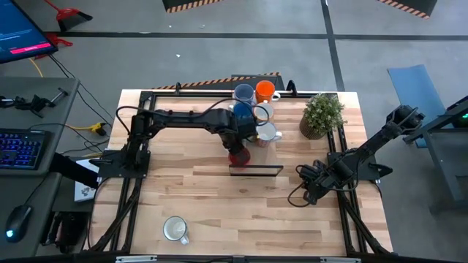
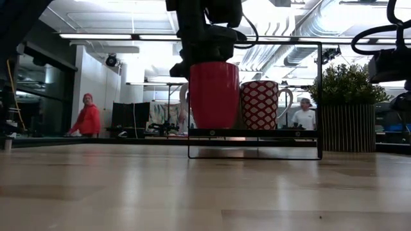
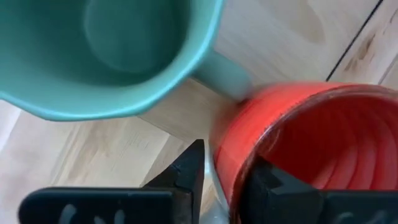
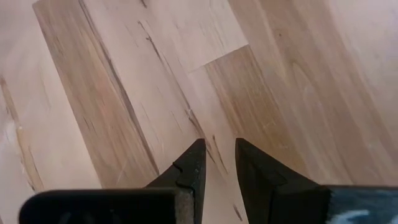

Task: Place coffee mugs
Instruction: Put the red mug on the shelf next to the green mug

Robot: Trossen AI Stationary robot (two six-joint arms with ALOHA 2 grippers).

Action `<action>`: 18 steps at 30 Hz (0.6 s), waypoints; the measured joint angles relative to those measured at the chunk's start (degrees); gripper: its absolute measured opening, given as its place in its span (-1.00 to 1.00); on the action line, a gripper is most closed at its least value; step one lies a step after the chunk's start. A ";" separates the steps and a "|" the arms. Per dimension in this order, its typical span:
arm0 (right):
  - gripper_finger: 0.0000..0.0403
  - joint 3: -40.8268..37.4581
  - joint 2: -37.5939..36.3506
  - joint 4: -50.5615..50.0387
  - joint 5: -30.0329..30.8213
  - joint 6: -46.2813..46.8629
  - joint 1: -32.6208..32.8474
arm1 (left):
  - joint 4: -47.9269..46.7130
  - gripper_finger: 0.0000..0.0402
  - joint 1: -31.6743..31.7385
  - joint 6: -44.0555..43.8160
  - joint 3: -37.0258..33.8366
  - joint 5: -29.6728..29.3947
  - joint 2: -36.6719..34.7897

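My left gripper [image 1: 238, 148] reaches over the table's middle and is shut on the red mug [image 1: 240, 155], which is upright [image 2: 214, 95] at a black wire rack [image 1: 256, 169]. A green mug [image 3: 106, 56] shows right beside it in the left wrist view. Behind them, by the far edge, cluster a light blue mug [image 1: 243, 93], an orange mug [image 1: 265, 89], a dark blue mug [image 1: 241, 113], a white one [image 1: 262, 113] and a red-and-white patterned one [image 2: 260, 104]. Another white mug [image 1: 175, 229] stands alone near the near edge. My right gripper [image 4: 219, 149] waits slightly open above bare wood at the right. My left gripper comes at the red mug from above, pointing down. One finger [image 3: 273, 183] is inside the mug and the other [image 3: 186, 171] outside, with the rim wall [image 3: 239, 155] pinched between them. The mug is upright; the rack's bar [image 2: 253, 133] hides its bottom.
A potted plant [image 1: 322, 115] stands at the far right of the table. The black rack stands as a tall thin frame [image 2: 319, 96] across the middle. Bare wood [image 1: 219, 212] lies between the rack and the near edge. People show in the room beyond the table.
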 joint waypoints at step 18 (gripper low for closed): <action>-0.67 0.00 0.00 -0.03 0.35 -0.44 0.00 | 1.03 -0.51 2.15 -1.88 0.00 4.88 -0.02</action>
